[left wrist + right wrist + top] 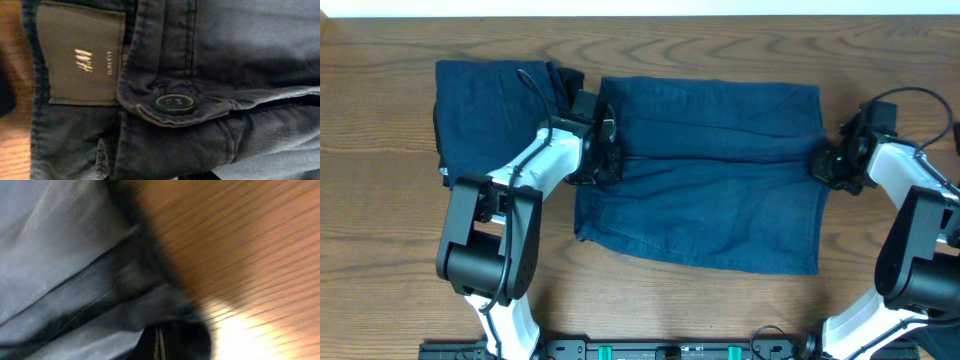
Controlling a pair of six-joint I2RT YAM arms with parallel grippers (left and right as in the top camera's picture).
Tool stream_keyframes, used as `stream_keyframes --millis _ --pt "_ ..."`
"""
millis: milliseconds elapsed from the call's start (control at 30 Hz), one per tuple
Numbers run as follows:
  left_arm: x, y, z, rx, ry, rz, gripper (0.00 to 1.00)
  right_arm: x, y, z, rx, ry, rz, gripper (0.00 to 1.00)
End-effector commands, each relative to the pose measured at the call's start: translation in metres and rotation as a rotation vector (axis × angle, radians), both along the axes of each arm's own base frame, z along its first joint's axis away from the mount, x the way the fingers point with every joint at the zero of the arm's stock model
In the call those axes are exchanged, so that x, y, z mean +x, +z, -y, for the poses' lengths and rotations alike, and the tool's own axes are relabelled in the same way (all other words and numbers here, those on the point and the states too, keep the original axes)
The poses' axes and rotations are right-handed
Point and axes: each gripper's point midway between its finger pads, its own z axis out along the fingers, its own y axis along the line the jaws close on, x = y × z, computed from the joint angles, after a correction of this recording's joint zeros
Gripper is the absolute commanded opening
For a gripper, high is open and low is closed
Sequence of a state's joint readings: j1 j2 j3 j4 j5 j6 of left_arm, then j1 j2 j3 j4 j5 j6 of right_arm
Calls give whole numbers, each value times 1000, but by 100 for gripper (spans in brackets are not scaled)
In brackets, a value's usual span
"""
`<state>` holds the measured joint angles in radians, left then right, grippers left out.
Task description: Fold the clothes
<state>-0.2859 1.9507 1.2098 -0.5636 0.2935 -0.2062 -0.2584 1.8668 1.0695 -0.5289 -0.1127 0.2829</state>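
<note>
Shorts (710, 180) lie spread between left pincer (608, 158) and right pincer (822, 166); whether either grips, cannot tell.

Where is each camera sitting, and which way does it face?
Overhead: above the table, looking straight down; both arms show, left gripper and right gripper at the spread garment's ends.
Left wrist: close over its waistband, facing button and label; no gripper clearly shown.
Right wrist: blurred, low at the garment's edge and table.
Shared: all see the spread garment.

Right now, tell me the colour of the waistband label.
The label is grey-brown with pale lettering; left wrist view shows it best.
</note>
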Motion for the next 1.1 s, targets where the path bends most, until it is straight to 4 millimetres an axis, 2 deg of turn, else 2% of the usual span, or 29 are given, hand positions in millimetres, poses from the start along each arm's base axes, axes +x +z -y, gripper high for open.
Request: stream_keyframes --millis 0,200,333,400,500,600,700,767,833,900,1067 --pt "-8 -20 8 -23 -19 -48 22 -39 -34 58 -175 -151 -157 1" --pt "-4 -8 48 -102 -60 -3 22 -37 -31 80 -179 -213 -123 1" --pt "-2 8 64 -117 -82 35 22 -26 -27 77 -103 -164 -69 1" --pt "6 28 70 -138 -85 84 22 -12 -17 70 -43 -123 -20 3" --pt "21 73 75 -175 -80 196 23 9 10 61 27 -61 40 6" --pt "34 114 73 -181 -69 327 21 23 42 39 141 29 80 6" --pt "43 138 69 -175 -54 417 19 28 72 10 259 133 100 6" --pt "47 138 63 -143 -37 436 19 27 82 -6 308 193 106 6" --pt "50 131 57 -112 -21 432 19 26 82 -12 314 205 97 8" --pt "55 121 58 -108 -18 422 19 27 80 -14 297 216 93 8" --pt "74 86 56 -102 -1 403 30 36 79 -22 270 250 115 13"
